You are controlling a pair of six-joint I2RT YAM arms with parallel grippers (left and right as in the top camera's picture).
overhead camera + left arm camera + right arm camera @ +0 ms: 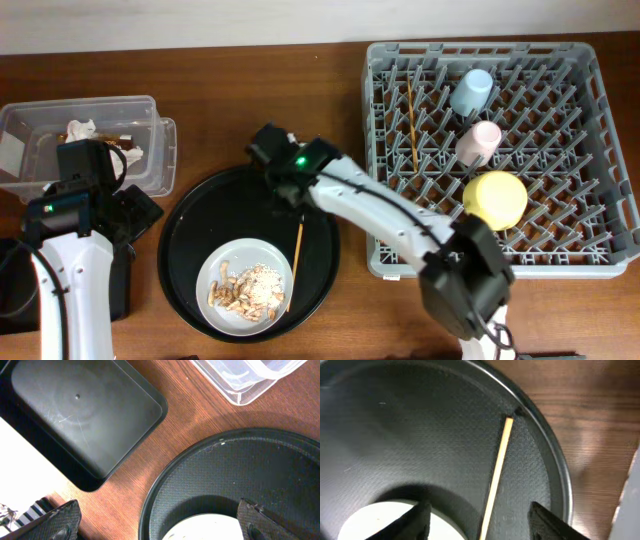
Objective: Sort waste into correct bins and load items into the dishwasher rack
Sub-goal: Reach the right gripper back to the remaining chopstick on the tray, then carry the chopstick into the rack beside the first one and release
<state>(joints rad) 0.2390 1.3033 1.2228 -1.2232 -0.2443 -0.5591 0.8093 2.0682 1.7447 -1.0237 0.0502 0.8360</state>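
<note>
The grey dishwasher rack [560, 250] on the right holds a light blue cup [470, 92], a pink cup [480, 142], a yellow bowl [494, 198] and one chopstick [411, 120]. The other chopstick [297, 262] [497, 472] lies on the round black tray [190, 250], beside the white plate [232, 262] of tan food scraps [250, 287]. My right gripper [284, 188] [480, 525] hangs open over it, the stick lying between the fingers untouched. White tissue [82, 130] lies in the clear tub [150, 110]. My left gripper [138, 212] [160, 527] is open and empty.
The flat black tray [85, 415] sits at the left, partly under my left arm, with the clear tub's corner [250, 380] just beyond it. The round tray's raised rim [150, 505] [555, 455] lies under both grippers. Bare wooden table separates tray and rack.
</note>
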